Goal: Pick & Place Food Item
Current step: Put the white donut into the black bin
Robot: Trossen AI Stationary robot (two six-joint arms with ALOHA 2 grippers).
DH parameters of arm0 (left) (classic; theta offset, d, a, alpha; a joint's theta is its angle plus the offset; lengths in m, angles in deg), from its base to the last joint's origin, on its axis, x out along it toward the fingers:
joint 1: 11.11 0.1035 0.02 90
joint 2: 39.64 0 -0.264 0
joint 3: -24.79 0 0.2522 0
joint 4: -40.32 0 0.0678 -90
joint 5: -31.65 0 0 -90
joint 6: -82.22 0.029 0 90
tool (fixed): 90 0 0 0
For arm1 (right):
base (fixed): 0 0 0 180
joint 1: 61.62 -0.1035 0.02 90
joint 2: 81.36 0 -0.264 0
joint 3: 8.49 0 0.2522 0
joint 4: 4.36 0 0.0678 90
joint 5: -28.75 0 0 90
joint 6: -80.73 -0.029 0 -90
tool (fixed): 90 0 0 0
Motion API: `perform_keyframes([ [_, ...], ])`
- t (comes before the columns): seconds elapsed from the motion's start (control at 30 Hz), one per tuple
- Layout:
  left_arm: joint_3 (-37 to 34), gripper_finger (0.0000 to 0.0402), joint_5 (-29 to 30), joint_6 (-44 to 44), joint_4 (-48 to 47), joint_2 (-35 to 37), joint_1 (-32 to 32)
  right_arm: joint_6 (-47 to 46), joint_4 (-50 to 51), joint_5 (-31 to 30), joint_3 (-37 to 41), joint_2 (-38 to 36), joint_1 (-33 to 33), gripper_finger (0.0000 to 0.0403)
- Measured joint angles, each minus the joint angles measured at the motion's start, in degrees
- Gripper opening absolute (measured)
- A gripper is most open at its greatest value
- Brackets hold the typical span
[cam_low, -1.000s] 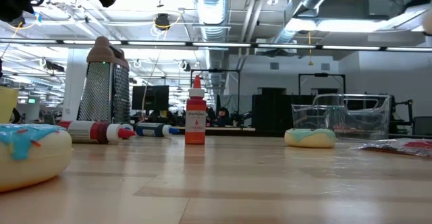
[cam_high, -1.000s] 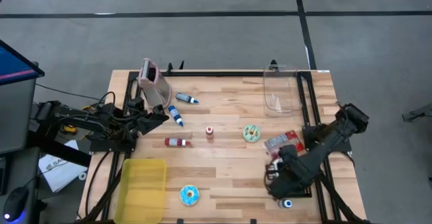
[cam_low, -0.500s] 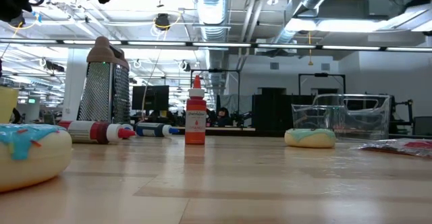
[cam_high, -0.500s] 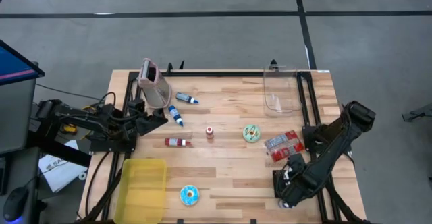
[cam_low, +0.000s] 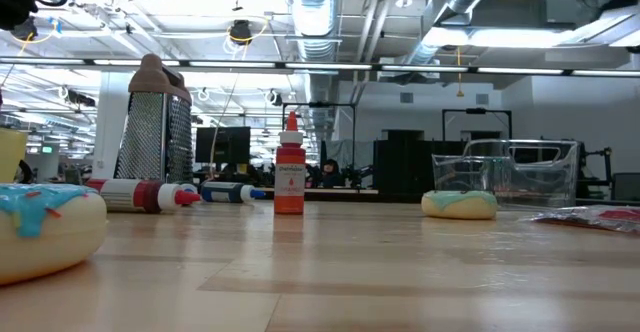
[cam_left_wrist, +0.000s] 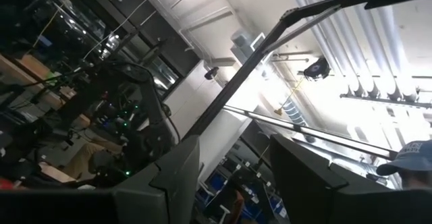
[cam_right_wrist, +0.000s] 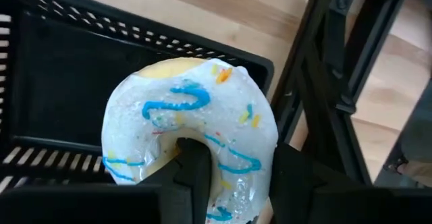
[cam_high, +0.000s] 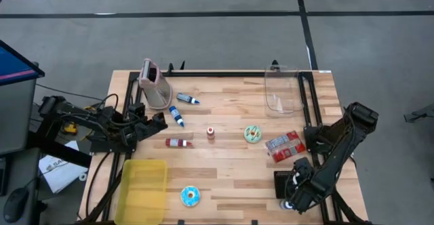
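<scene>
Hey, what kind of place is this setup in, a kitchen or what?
Not a kitchen: most likely a robotics lab or workshop. Bare pipes and ducts run along the ceiling, dark equipment racks stand behind the wooden table, and the floor is plain grey with taped lines.

Donut's (cam_right_wrist: 189, 143) lower edge behind pincer (cam_right_wrist: 233, 183)

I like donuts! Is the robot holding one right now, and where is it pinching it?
Yes. The right gripper holds a white-iced donut by its ring: one finger pokes through the hole, the other presses the outer edge. The left gripper holds nothing.
</scene>
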Motion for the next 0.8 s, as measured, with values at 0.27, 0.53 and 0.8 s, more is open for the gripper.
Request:
perform_keyframes([
  [0.27, 0.0, 0.0176, 0.8, -0.2, 0.3, 0.0, 0.0, 1.3, -4.1, 0.0, 2.5, 0.1, 0.0, 0.0115],
  [0.53, 0.0, 0.0176, 0.8, -0.2, 0.5, 0.0, 0.0, 1.7, -3.7, 1.0, 2.5, 0.1, -0.3, 0.0153],
  [0.8, 0.0, 0.0176, 0.5, -0.2, 0.6, 0.0, 0.0, 2.1, -3.7, 2.5, 2.5, 0.1, -0.3, 0.0172],
])
